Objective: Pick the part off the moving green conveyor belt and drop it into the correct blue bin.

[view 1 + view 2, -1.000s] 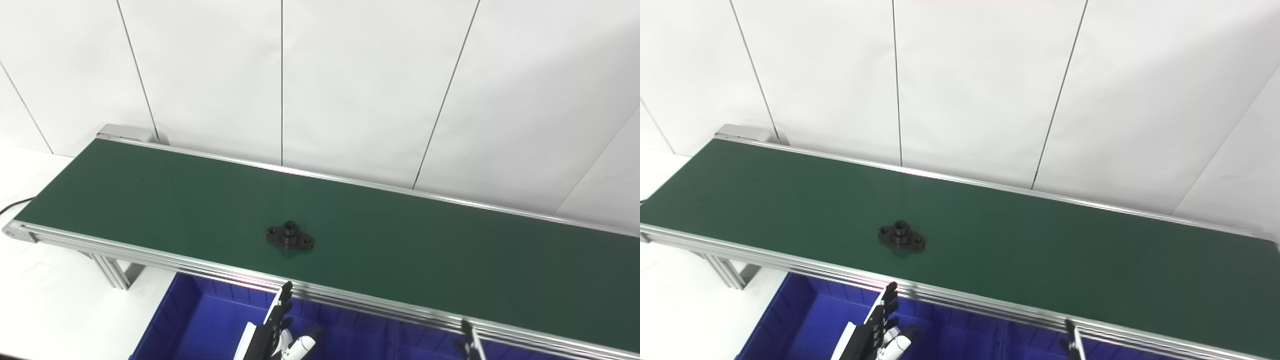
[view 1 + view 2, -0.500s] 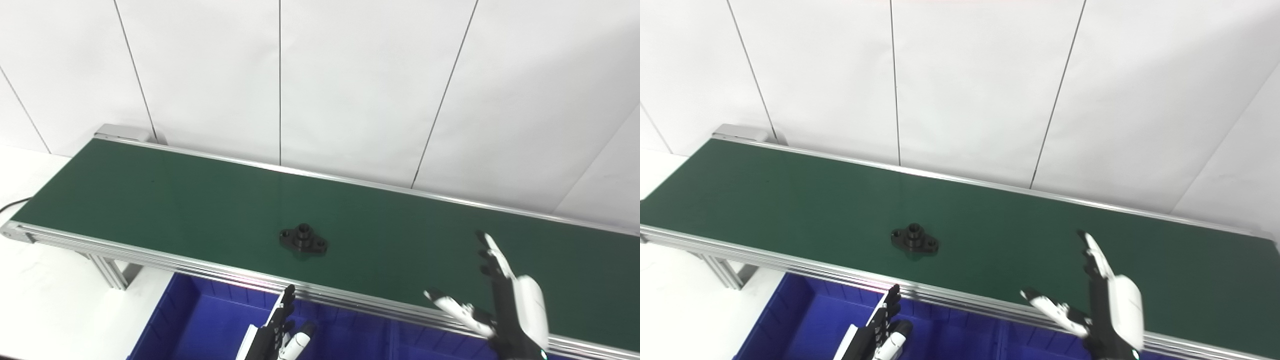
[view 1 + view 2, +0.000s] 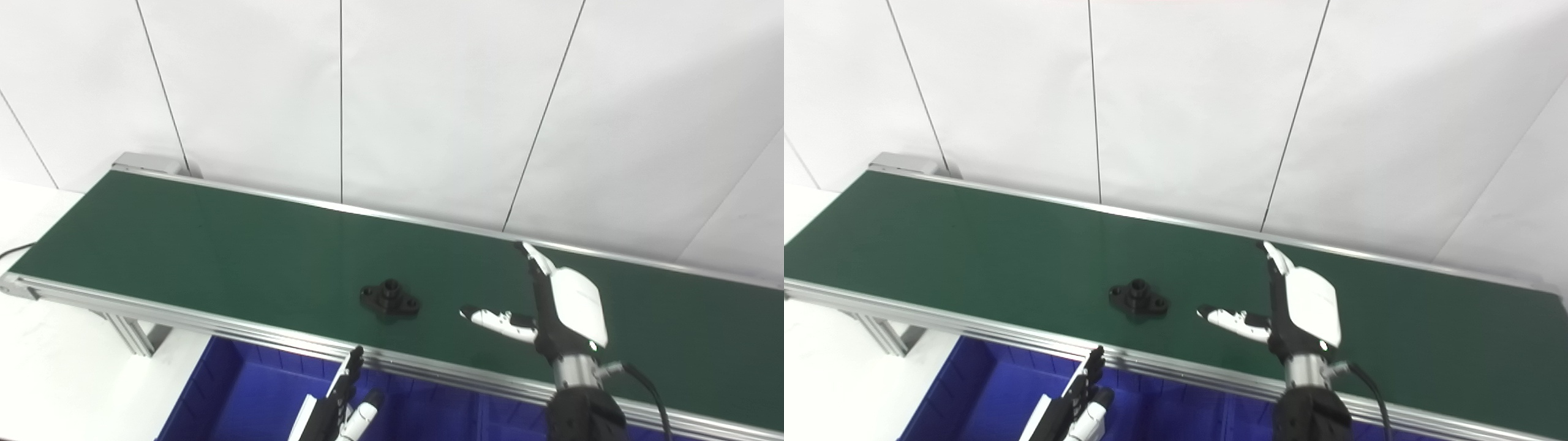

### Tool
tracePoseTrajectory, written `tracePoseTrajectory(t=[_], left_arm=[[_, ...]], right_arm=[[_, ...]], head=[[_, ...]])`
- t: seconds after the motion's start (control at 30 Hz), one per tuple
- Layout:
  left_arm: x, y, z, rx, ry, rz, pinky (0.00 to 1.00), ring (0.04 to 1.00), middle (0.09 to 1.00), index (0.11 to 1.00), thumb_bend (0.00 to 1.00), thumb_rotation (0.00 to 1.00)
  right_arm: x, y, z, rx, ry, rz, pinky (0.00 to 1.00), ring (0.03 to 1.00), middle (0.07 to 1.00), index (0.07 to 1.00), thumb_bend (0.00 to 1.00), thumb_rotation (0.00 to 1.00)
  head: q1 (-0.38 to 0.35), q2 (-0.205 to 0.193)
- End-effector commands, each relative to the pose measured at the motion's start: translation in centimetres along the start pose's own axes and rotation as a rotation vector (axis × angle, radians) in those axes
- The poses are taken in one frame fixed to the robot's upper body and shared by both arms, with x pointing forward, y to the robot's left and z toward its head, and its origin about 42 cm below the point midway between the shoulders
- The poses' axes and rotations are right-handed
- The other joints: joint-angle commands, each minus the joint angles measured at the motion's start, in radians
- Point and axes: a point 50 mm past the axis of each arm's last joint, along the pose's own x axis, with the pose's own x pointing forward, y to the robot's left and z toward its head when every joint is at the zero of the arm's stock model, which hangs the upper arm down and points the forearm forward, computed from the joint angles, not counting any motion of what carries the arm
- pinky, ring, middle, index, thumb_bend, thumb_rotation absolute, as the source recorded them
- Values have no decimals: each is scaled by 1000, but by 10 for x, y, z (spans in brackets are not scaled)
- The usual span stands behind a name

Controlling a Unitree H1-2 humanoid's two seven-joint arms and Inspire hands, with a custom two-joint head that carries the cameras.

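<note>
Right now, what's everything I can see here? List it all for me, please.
conveyor belt: one, green with silver rails, running across the middle.
part: one, black, lying on the belt near its front edge.
bin: blue, divided, below the belt's front rail.
wall panels: white, behind the belt.
cable: one, black, far left.
left hand: one, black and white, low over the bin, open.
right hand: one, white and black, above the belt right of the part, fingers spread.
</note>
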Motion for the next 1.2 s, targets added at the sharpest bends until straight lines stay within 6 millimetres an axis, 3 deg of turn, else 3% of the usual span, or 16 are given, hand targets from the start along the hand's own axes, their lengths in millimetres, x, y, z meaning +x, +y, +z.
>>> tracePoseTrajectory(t=[0.0, 0.33, 0.67, 0.97, 1.1, 1.17], left_arm=[[5, -18, 23, -43, -78, -23, 1000, 1000, 1000, 1000, 464, 855], [3, -14, 29, -35, -87, -16, 1000, 1000, 1000, 1000, 521, 877], [-1, -16, 38, -49, -78, -22, 1000, 1000, 1000, 1000, 543, 912], [-5, -22, 46, -58, -86, -10, 1000, 1000, 1000, 1000, 540, 924], [-7, -23, 48, -60, -86, -6, 1000, 1000, 1000, 1000, 540, 935], [-8, -24, 49, -61, -90, -5, 1000, 1000, 1000, 1000, 537, 937]], right_arm=[[17, -9, 15, -38, -20, -33, 606, 775, 866, 881, 991, 592], [46, 15, 39, -134, 0, 58, 527, 692, 823, 846, 1000, 589], [62, 37, 46, -192, 12, 152, 450, 604, 767, 832, 1000, 603], [62, 53, 35, -235, 36, 225, 418, 518, 672, 804, 1000, 536], [57, 61, 25, -250, 52, 243, 433, 531, 636, 788, 1000, 489], [54, 65, 20, -243, 55, 242, 326, 405, 514, 770, 1000, 456]], head=[[-1, 1], [-24, 30], [-26, 51], [-9, 71], [-2, 79], [2, 82]])
